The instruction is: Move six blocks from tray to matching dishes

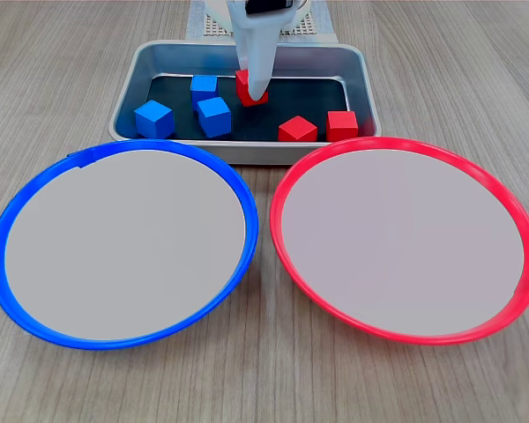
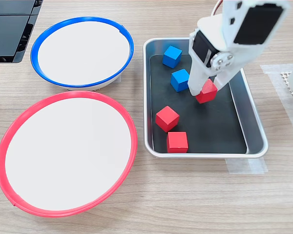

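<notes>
Red is what your gripper [image 1: 252,88] has between its fingers in the first exterior view: a red block [image 1: 247,92] near the back of the grey metal tray [image 1: 128,88], with the white jaws pinching it from above. Around it you can count three blue blocks, one at the first exterior view's left [image 1: 153,118], one behind [image 1: 204,86] and one nearer the middle [image 1: 214,116], plus two more red blocks [image 1: 297,129] [image 1: 341,124] by the front wall. Both dishes, the blue-rimmed dish [image 1: 18,220] and the red-rimmed dish [image 1: 511,211], hold nothing yet, so I judge you are on the very first transfer. In the second exterior view the same pinch shows from the side: the gripper [image 2: 205,90] closes on the held cube [image 2: 206,91], which sits tilted on one corner, apparently just off the dark tray floor [image 2: 219,126], though I cannot tell whether an edge touches. Only two blue blocks [image 2: 172,56] [image 2: 179,79] show; the arm likely hides the third. These cubes look light, stiff and matte, so they should not slip easily; grip two opposite flat faces squarely, since a corner-tilted hold may twist loose on the way to the red-rimmed dish [image 2: 5,146].
</notes>
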Robot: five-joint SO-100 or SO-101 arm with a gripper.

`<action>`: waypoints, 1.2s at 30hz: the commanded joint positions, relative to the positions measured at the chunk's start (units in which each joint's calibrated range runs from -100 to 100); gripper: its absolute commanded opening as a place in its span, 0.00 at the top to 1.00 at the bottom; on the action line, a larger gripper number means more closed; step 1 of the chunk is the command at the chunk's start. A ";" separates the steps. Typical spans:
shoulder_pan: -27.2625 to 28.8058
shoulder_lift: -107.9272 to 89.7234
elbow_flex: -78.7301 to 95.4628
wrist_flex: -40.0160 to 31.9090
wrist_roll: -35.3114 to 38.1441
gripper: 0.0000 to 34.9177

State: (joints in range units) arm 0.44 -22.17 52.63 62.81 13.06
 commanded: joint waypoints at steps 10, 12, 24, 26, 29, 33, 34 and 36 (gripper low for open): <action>-19.41 35.17 -64.06 1.37 -6.40 0.99; -19.69 41.31 -68.61 -2.18 -6.30 0.99; -16.77 35.94 -63.51 6.90 1.66 0.81; -14.80 30.48 -60.14 14.08 4.35 0.99; -10.37 22.63 -52.77 23.24 9.23 0.99; -5.38 16.24 -39.75 21.68 14.07 0.89; -4.72 15.47 -36.75 19.70 14.90 0.79; -4.07 15.39 -33.38 16.31 15.97 0.63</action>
State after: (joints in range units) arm -5.22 -3.41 12.52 83.93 26.35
